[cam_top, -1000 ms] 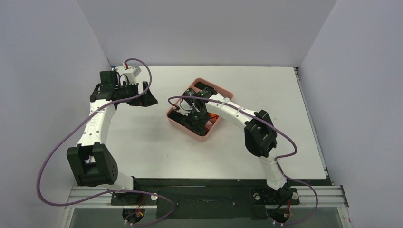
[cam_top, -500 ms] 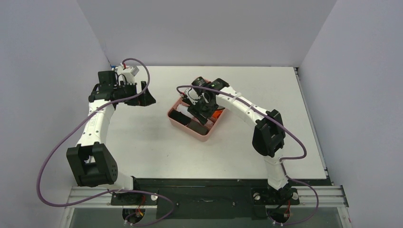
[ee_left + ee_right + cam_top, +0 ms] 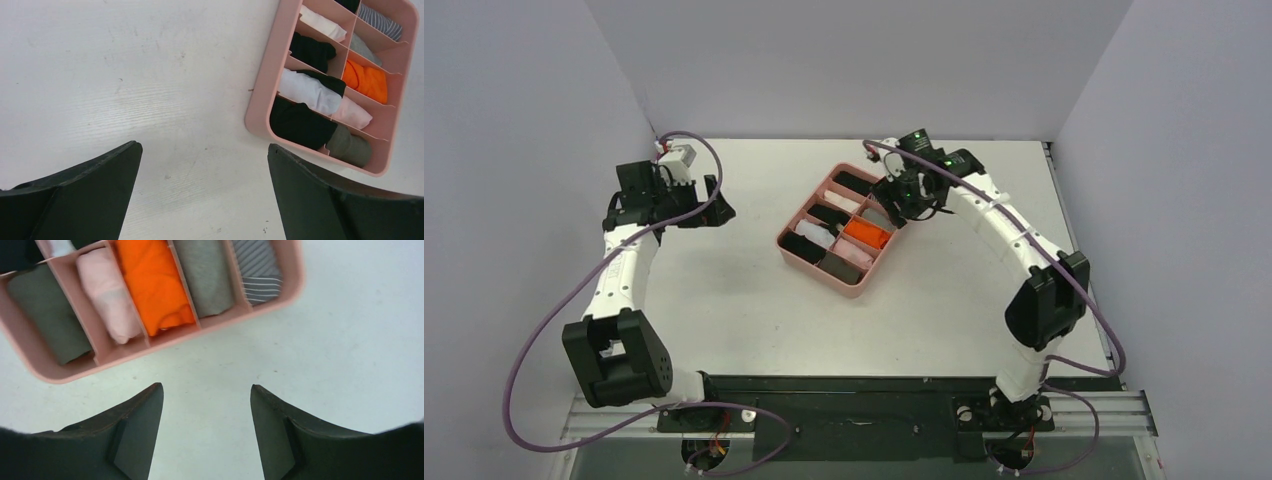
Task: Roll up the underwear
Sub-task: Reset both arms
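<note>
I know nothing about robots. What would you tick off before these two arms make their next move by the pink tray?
1. The left pincer is open and empty: ok.
2. The right pincer is open and empty: ok.
3. Both pincers are off the pink tray and over the table: ok.
4. Rolls such as the orange roll sit in their compartments: ok.
5. No loose cloth shows on the table: ok.
6. The grey-olive roll in the tray's end compartment is the garment to roll: cannot tell.
</note>
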You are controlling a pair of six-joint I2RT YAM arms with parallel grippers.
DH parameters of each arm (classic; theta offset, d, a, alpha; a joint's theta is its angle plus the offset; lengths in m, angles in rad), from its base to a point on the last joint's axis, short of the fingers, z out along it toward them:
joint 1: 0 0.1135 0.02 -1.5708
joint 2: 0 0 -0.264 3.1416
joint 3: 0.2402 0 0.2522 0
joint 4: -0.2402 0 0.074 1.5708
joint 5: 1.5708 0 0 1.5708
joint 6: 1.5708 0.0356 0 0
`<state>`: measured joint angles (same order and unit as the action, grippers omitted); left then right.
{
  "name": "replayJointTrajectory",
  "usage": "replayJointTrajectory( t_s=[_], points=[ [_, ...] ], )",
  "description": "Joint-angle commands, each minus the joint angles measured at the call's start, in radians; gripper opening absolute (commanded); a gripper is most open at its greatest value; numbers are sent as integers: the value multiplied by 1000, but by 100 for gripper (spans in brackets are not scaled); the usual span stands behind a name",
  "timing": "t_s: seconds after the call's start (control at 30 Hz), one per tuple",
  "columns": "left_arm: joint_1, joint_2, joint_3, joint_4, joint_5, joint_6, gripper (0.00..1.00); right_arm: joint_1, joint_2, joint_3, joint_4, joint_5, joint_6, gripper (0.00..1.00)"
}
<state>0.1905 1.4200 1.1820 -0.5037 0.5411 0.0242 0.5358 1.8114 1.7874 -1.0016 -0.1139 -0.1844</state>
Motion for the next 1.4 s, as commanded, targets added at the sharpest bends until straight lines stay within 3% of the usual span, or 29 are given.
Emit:
replayJointTrajectory(
  t_s=[0.0,0.23,0.4,0.73,0.87,0.97,1.37],
  points=[
    [13,-57,-15,121,-63,-18,97,-85,-157,-93,139,78,33,61],
    [15,-131,-125,235,-117,-18,97,-243,-329,-314,315,111,82,65],
    [14,-210,-186,291,-137,-45,97,-338,-469,-462,412,148,104,80],
    [14,-405,-256,297,-125,-29,97,-446,-762,-747,540,172,130,83],
    [14,-469,-296,274,-139,-45,97,-490,-861,-826,556,180,131,85],
    [14,-499,-326,254,-103,-58,97,-514,-915,-870,561,166,135,93],
    [14,-644,-448,332,-95,-75,97,-592,-1028,-950,597,52,152,100]
  ],
)
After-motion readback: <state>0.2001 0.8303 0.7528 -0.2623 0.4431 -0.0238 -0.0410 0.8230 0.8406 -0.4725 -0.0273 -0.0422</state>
